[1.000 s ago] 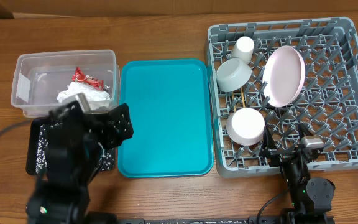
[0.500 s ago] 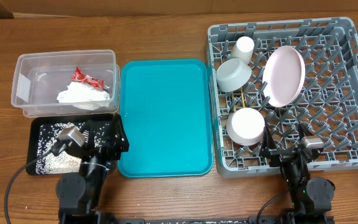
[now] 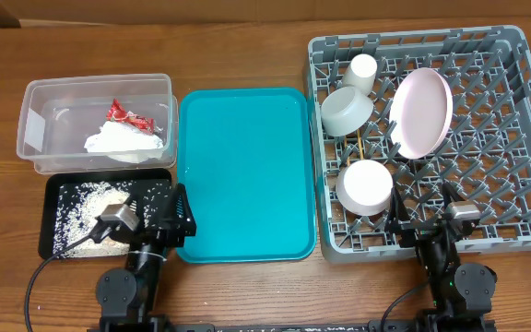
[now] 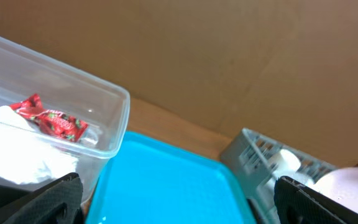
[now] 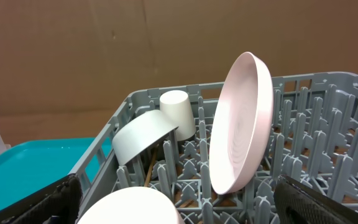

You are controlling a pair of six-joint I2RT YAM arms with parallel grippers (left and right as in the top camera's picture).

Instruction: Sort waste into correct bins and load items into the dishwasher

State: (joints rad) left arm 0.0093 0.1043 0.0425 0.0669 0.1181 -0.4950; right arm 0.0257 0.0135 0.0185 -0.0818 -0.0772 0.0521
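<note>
Left gripper and right gripper both spread wide and empty, napkin and wrapper in clear tub, rice on black tray, dishes in rack, risk being the right arm bumping white bowl and toppling tilted pink plate.

Two bowls, one cup, one plate, one wrapper, one napkin

I see a brown wooden table carrying four things. The clear tub sits at back left with the black tray just in front of it. The teal tray lies in the middle beside both, and the grey dish rack is on the right, close against the teal tray.
</note>
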